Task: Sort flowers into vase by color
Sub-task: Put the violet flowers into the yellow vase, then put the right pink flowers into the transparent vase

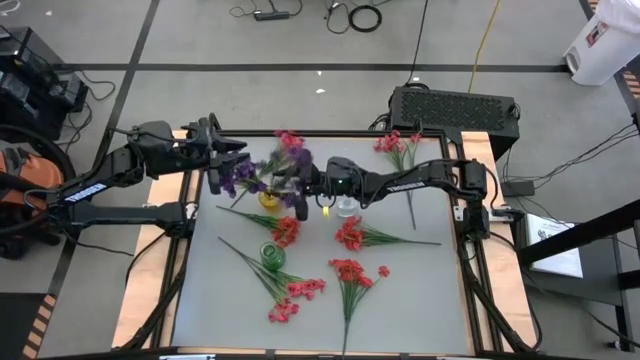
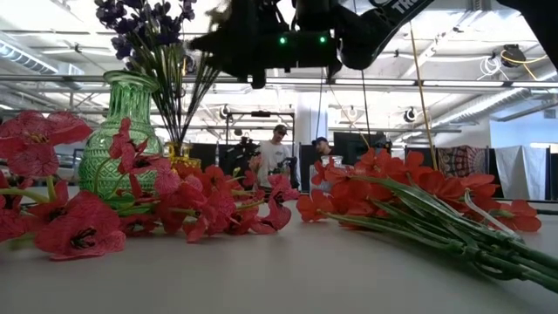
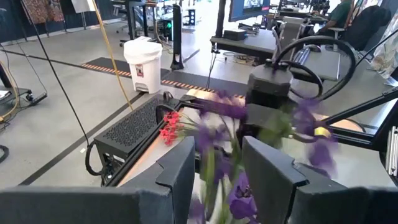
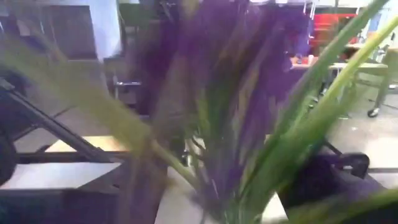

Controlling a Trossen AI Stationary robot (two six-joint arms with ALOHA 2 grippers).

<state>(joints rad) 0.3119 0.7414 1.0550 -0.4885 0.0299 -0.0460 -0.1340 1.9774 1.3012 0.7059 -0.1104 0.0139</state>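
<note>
Purple flowers (image 1: 262,172) fill an amber vase (image 1: 270,199); red flowers (image 1: 350,234) surround a green vase (image 1: 272,255).

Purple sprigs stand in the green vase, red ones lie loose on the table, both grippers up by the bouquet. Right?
Not quite: the purple sprigs stand in the yellow vase, as the high view shows. The green vase holds none. The red sprigs do lie loose on the table.

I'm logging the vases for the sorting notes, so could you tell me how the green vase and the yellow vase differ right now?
The green vase stands nearer the table's front; the yellow vase stands farther back, between both grippers. The yellow vase holds purple flowers; the green vase holds no stems that I can see. In the low view the green vase looks larger, though it is closer. Both stand upright.
</note>
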